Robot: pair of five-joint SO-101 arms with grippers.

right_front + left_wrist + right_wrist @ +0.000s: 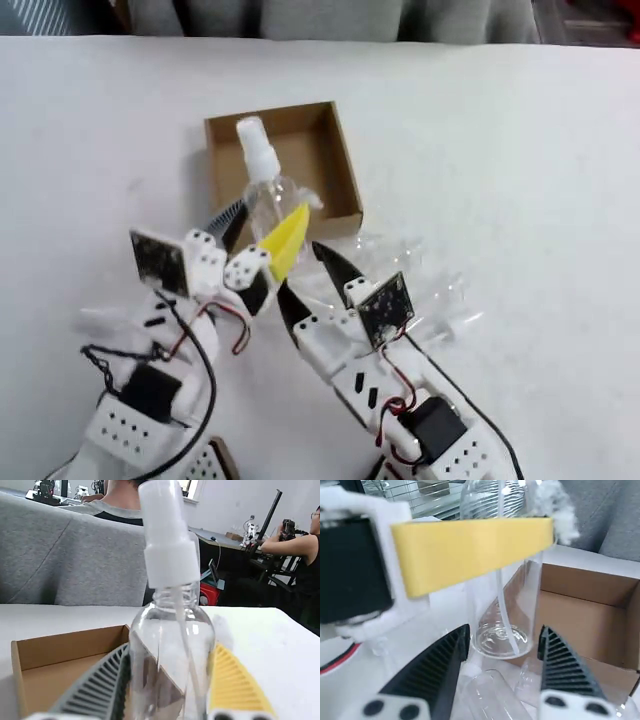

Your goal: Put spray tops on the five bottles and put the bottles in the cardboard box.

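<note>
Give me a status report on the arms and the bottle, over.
Left gripper shut on bottle, spray top on, upright at box near wall. Right gripper open by its base. Loose bottles lying by right gripper.

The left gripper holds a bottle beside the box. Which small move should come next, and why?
Probably the left gripper should lift the bottle slightly and carry it over the near wall of the cardboard box: its spray top is already seated, and its base seems to stand just outside the box.
</note>
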